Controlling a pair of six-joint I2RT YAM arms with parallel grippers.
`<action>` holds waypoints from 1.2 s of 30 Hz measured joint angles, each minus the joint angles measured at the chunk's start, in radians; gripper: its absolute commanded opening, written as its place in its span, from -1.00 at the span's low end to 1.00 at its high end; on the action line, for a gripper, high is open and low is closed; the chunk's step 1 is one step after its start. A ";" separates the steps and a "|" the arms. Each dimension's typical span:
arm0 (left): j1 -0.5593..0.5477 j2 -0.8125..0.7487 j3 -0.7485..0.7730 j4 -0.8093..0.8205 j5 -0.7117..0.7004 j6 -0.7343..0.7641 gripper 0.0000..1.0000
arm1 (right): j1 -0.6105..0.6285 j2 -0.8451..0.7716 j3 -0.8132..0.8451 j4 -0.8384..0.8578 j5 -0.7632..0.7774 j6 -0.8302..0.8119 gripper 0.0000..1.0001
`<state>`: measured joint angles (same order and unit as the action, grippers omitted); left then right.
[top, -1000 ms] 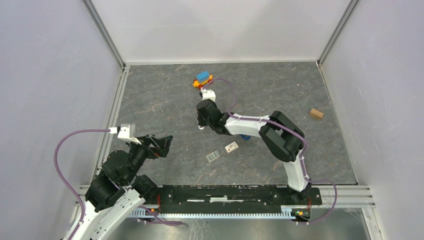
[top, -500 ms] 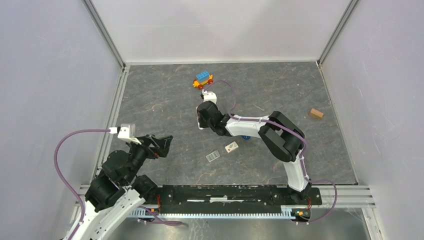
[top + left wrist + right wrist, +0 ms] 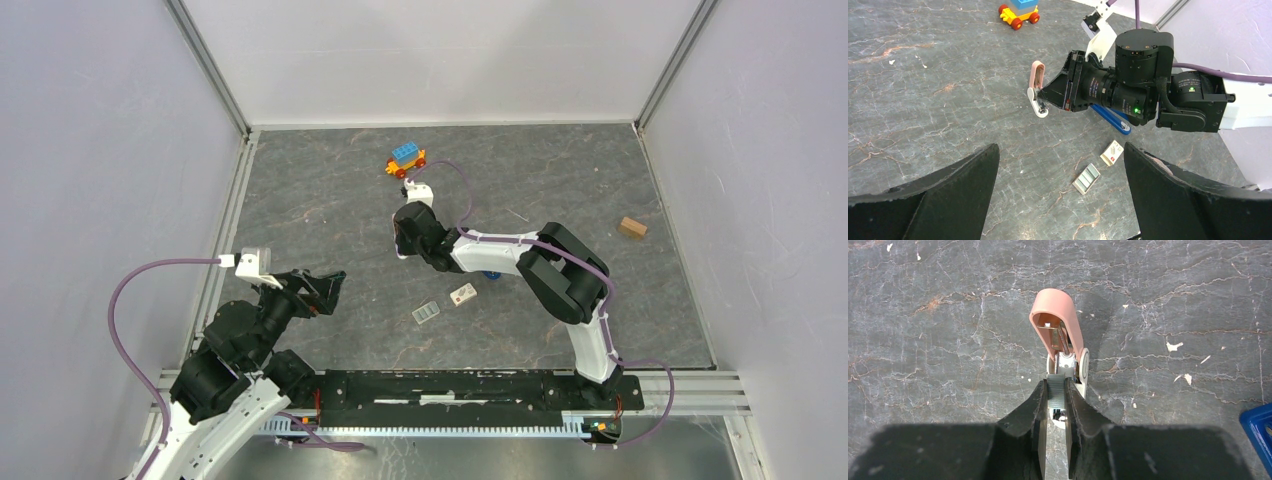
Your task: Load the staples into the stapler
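Observation:
A slim dark-blue stapler (image 3: 1112, 118) lies flat under my right wrist; it also shows in the top view (image 3: 489, 273) and at the right wrist view's edge (image 3: 1259, 427). A second, pink-and-white stapler (image 3: 1058, 315) lies open, pink lid raised (image 3: 1037, 80). My right gripper (image 3: 1056, 387) is shut on a silvery strip of staples (image 3: 1056, 382) whose front end sits at the open stapler's rail. An open tray of staples (image 3: 1086, 178) and its box sleeve (image 3: 1111, 152) lie nearby. My left gripper (image 3: 1060, 150) is open and empty, held above the table's near left.
A toy car with a blue top and red wheels (image 3: 405, 158) stands at the back. A small wooden block (image 3: 631, 227) lies at the right. Metal frame rails and white walls bound the table (image 3: 300, 200).
My right gripper has shifted slightly toward the near edge with the staple strip. The left arm has not moved.

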<state>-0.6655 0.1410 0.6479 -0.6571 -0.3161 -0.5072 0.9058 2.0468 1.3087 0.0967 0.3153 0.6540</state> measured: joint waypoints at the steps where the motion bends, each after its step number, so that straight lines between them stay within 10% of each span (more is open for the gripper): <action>1: 0.000 0.000 0.000 0.000 0.000 0.000 1.00 | 0.000 0.000 0.000 0.000 0.000 0.000 -0.61; 36: 0.000 0.000 0.000 0.000 0.000 0.000 1.00 | 0.003 0.000 -0.020 0.007 0.003 -0.003 -0.57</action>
<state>-0.6655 0.1410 0.6479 -0.6571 -0.3161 -0.5072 0.9085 2.0468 1.2888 0.1040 0.3180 0.6506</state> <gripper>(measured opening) 0.996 0.211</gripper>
